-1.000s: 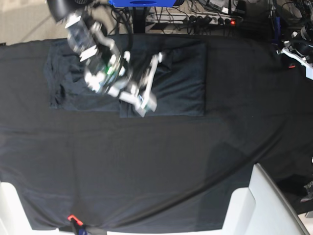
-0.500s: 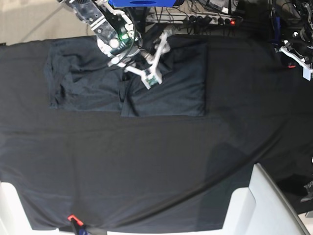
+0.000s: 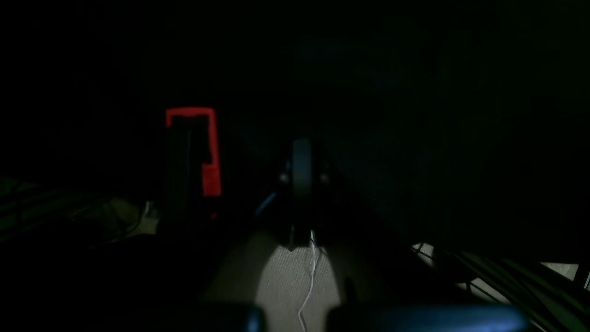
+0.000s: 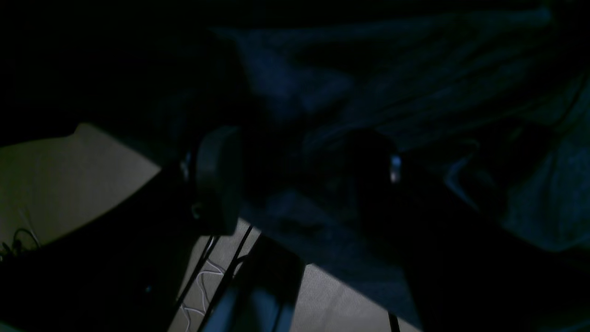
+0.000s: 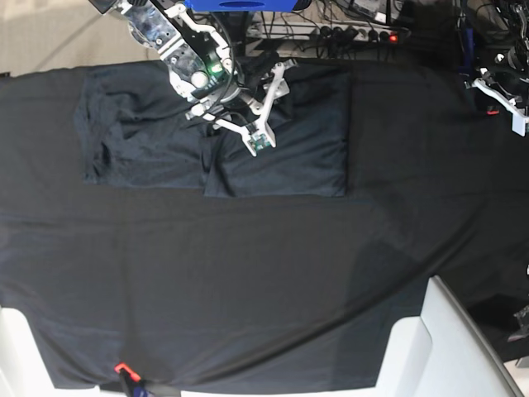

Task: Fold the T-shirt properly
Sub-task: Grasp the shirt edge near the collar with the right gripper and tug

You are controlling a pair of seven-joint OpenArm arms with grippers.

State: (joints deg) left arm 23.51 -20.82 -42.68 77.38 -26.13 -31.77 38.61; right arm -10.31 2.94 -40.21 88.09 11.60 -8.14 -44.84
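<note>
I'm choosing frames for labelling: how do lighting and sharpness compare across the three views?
Base view: evenly lit and sharp, though the T-shirt barely separates from the black tablecloth. Left wrist view: nearly black, only a red clip and pale floor readable. Right wrist view: very dim, bluish, right gripper fingers soft silhouettes over the shirt's folds.

You're looking at one T-shirt [image 5: 277, 149] lying on one black tablecloth [image 5: 248, 281]. Two grippers are showing: the right gripper [image 5: 271, 107] and the left gripper [image 5: 500, 98].

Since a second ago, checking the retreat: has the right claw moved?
Yes. The right claw moved up toward the dark slate-grey knit T-shirt's far edge.
</note>
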